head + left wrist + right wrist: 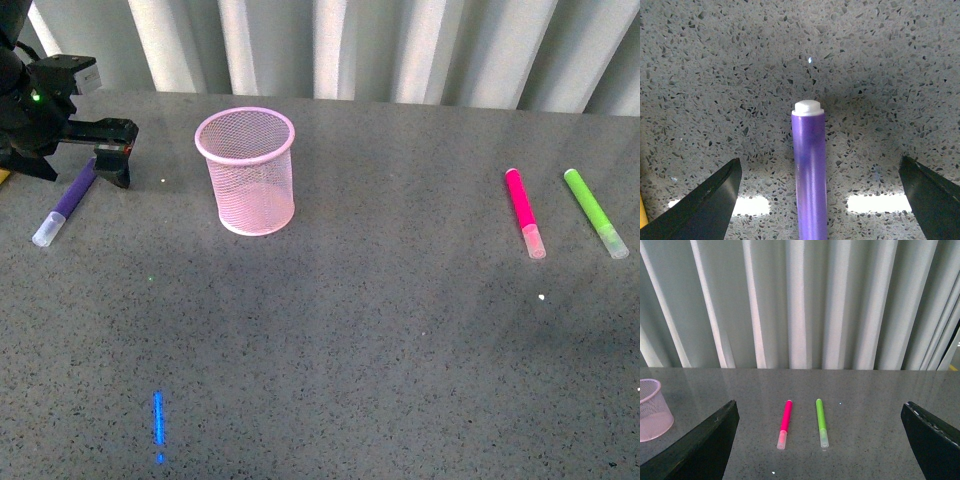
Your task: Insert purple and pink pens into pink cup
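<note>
The purple pen [68,203] lies flat at the table's far left, its clear cap toward the front. My left gripper [118,152] is open over the pen's back end. In the left wrist view the purple barrel [810,175] runs between the spread fingers [715,200], touching neither. The pink cup [247,170] stands upright to the right of that arm, with nothing showing through its mesh. The pink pen [522,205] lies at the right. My right gripper [820,403] is open and well back from the pink pen [785,420]; it is out of the front view. The pink cup [652,412] is at that view's edge.
A lime-green marker [592,208] lies parallel to the pink pen on its right, also seen as the green marker [821,420]. A yellow sliver [641,215] shows beside the left finger. A blue light streak [158,418] marks the front of the speckled grey table [380,330]. Curtains hang behind.
</note>
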Motion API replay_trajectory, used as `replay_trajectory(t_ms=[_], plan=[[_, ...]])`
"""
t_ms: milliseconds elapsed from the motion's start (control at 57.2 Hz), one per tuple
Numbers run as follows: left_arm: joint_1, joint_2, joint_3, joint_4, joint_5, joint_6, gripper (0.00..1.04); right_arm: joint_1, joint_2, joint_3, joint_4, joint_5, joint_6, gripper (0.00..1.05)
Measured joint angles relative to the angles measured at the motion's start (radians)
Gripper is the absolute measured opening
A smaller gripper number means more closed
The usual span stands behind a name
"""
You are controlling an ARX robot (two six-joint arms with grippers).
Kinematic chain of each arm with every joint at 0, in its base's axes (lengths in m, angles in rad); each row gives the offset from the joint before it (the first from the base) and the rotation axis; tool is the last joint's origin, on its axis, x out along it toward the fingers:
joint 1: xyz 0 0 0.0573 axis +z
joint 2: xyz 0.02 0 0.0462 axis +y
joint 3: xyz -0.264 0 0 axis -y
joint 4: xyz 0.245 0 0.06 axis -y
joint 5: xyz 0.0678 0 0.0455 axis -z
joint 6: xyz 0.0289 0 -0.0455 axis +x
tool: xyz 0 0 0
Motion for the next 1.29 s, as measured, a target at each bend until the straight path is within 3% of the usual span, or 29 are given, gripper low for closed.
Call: replay_trajectory(t_ms=[157, 437, 560, 717, 1119, 1224, 1294], plan=[[-0.005, 0.014, 0.015, -0.012, -0.001, 0.011, 0.98, 0.000, 0.000, 0.000, 0.000, 0.000, 0.000, 0.98], [-0.019, 0.026, 0.041, -0.048, -0.011, 0.027, 0.58, 0.000, 0.000, 0.000, 0.000, 0.000, 0.000, 0.98], [-0.021, 0.026, 0.048, -0.073, -0.032, 0.055, 0.35, 0.000, 0.000, 0.000, 0.000, 0.000, 0.000, 0.98], [-0.021, 0.026, 0.050, -0.092, -0.052, 0.078, 0.15, 0.000, 0.000, 0.000, 0.000, 0.000, 0.000, 0.98], [-0.019, -0.025, -0.034, -0.058, -0.061, 0.097, 0.12, 0.000, 0.000, 0.000, 0.000, 0.000, 0.000, 0.98], [-0.022, -0.072, -0.101, -0.005, -0.017, 0.080, 0.12, 0.000, 0.000, 0.000, 0.000, 0.000, 0.000, 0.98], [-0.027, -0.130, -0.164, 0.117, 0.008, 0.045, 0.12, 0.000, 0.000, 0.000, 0.000, 0.000, 0.000, 0.98]])
